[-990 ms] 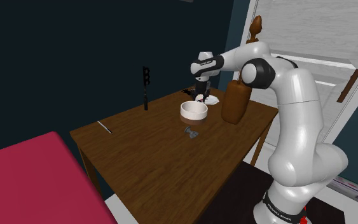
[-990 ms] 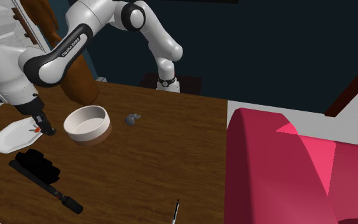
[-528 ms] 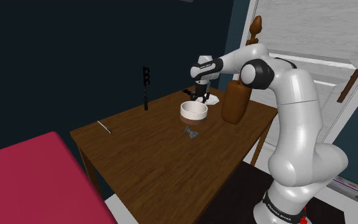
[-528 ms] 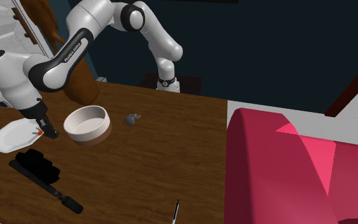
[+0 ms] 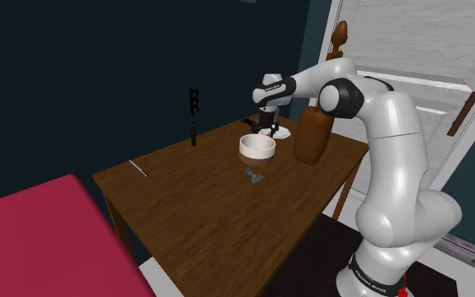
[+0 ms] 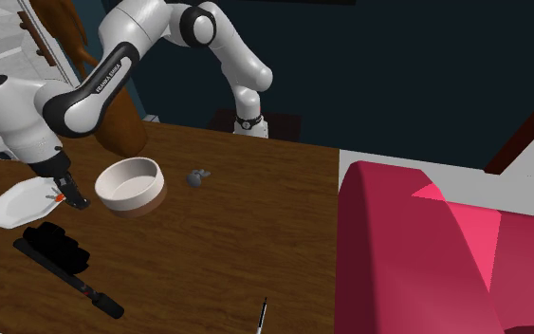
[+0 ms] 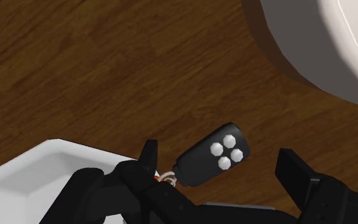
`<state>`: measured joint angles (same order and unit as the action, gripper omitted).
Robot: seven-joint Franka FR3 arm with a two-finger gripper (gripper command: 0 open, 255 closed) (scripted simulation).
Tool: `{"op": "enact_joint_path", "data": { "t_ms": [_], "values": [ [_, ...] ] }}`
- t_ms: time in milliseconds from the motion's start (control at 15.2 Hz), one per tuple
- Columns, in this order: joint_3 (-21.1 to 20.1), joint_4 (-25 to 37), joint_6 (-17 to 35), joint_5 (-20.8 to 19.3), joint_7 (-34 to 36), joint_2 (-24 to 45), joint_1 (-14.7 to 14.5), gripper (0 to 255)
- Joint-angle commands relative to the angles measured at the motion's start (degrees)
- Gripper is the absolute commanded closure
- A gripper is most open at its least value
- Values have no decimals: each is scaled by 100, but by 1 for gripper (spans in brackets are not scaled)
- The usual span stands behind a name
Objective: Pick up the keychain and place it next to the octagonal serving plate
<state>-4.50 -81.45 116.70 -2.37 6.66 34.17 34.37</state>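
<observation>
The keychain [image 7: 212,154] is a black fob with white buttons and a small ring at one end. It lies on the brown table between the white octagonal plate [image 7: 41,167] and the white bowl [image 7: 336,44]. My gripper [image 7: 220,156] hangs low over it, open, with a gap between the fob and the fingers [image 7: 293,167]. From the second exterior view the gripper [image 6: 69,197] sits just off the plate [image 6: 13,203] edge, on the side toward the bowl [image 6: 130,183]. From the shoulder view the gripper [image 5: 269,128] is behind the bowl [image 5: 257,147], beside the plate [image 5: 284,132].
A small grey object [image 6: 198,176] lies mid-table past the bowl. Black items [image 6: 58,249] and a long black tool [image 6: 80,285] lie near the plate, and a pen [image 6: 262,316] near the table edge. A brown rounded object [image 5: 311,135] stands by the arm. A red sofa [image 6: 445,256] flanks the table.
The gripper moved a little from over the plate toward the bowl, then its fingers opened and let go of the keychain.
</observation>
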Motion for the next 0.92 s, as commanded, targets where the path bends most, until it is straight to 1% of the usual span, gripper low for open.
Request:
{"op": "enact_joint_path", "data": {
  "t_ms": [0,66,330,858],
  "values": [
    [0,0,0,0,0,0,0,0],
    [0,0,0,0,0,0,0,0],
    [-11,386,-605,19,-13,-220,3,0],
    [-11,386,-605,20,-13,-220,2,0]
  ]
}}
